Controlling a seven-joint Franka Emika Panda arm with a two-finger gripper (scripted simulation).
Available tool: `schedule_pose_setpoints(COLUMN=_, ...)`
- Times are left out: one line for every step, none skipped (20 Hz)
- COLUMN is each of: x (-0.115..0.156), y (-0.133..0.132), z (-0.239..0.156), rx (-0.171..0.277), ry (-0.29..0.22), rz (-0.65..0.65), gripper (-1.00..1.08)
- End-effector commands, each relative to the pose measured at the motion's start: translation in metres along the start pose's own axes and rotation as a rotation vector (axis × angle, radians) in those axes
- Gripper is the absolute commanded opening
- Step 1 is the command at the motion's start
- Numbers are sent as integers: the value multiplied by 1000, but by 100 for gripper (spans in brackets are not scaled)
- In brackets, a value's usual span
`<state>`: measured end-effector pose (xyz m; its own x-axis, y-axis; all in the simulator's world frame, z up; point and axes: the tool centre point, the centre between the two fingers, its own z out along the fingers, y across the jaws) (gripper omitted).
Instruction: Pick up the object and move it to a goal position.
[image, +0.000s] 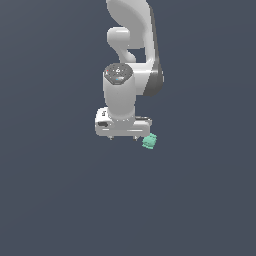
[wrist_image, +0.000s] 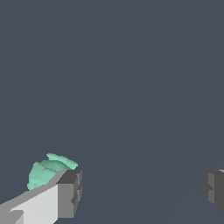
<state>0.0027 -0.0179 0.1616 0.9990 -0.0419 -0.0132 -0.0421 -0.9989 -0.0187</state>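
Observation:
The object (image: 149, 141) is a small mint-green lumpy block lying on the dark surface, just past the white gripper's (image: 123, 137) end on the exterior view's right. In the wrist view the object (wrist_image: 47, 170) shows beside and partly behind one grey fingertip (wrist_image: 70, 192), on that finger's outer side, not between the fingers. The other fingertip (wrist_image: 213, 189) is far across the frame. The gripper (wrist_image: 141, 192) is open wide and holds nothing.
A plain dark grey-blue surface (image: 60, 190) fills both views. The white arm (image: 132, 55) rises above the gripper in the exterior view. No other objects or goal marker show.

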Motion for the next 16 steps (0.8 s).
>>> schedule_pose_setpoints(x=0, y=0, z=0, rx=1, ry=0, rz=0, gripper=100)
schedule_pose_setpoints(x=0, y=-1, z=0, rx=0, ry=1, rz=1, gripper=100)
schedule_pose_setpoints(x=0, y=-2, z=1, rx=0, ry=1, rz=3, gripper=100)
schedule_pose_setpoints(x=-1, y=-3, z=1, rx=0, ry=1, rz=6, gripper=100)
schedule_pose_setpoints(x=-1, y=-5, z=2, rx=-1, ry=1, rz=10, gripper=100)
schedule_pose_setpoints(x=-2, y=-7, z=3, rx=-1, ry=1, rz=15, gripper=100)
schedule_pose_setpoints(x=-3, y=-8, z=4, rx=-1, ry=1, rz=20, gripper=100)
schedule_pose_setpoints(x=-4, y=-11, z=6, rx=-1, ry=1, rz=27, gripper=100)
schedule_pose_setpoints(x=-5, y=-13, z=7, rx=-2, ry=1, rz=33, gripper=100)
schedule_pose_setpoints(x=-6, y=-16, z=9, rx=-2, ry=2, rz=41, gripper=100)
schedule_pose_setpoints(x=-7, y=-19, z=10, rx=-3, ry=2, rz=49, gripper=100)
schedule_pose_setpoints(x=-9, y=-23, z=12, rx=-3, ry=2, rz=58, gripper=100)
schedule_pose_setpoints(x=-10, y=-26, z=14, rx=-4, ry=2, rz=68, gripper=100)
schedule_pose_setpoints(x=-12, y=-30, z=17, rx=-4, ry=3, rz=78, gripper=100)
schedule_pose_setpoints(x=-14, y=-35, z=19, rx=-5, ry=3, rz=90, gripper=100)
schedule_pose_setpoints(x=-16, y=-39, z=22, rx=-6, ry=3, rz=102, gripper=100)
